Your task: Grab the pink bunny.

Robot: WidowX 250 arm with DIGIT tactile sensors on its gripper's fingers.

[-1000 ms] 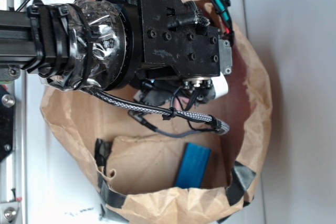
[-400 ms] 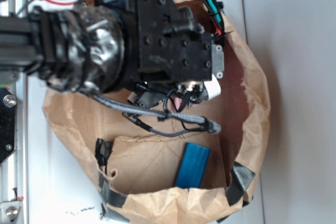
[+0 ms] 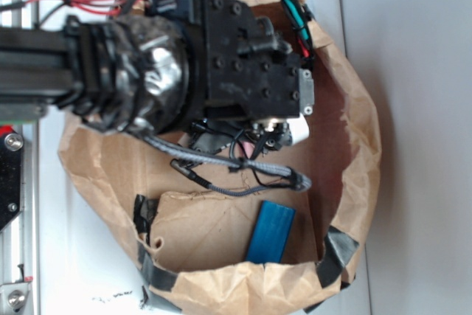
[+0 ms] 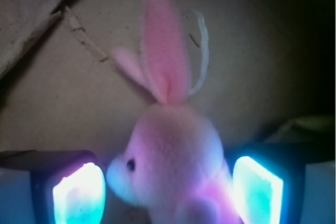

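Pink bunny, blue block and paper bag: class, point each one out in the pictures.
pink bunny (image 4: 176, 148), wrist view, on its fluffy head.
blue block (image 3: 271, 232), exterior view, middle of its flat top face.
paper bag (image 3: 221, 285), exterior view, on its crumpled near rim.

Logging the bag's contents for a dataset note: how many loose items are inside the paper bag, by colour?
Pink: 1, the pink bunny, between the gripper pads
Blue: 1, the flat blue block on the bag floor
Total: 2 inside the paper bag
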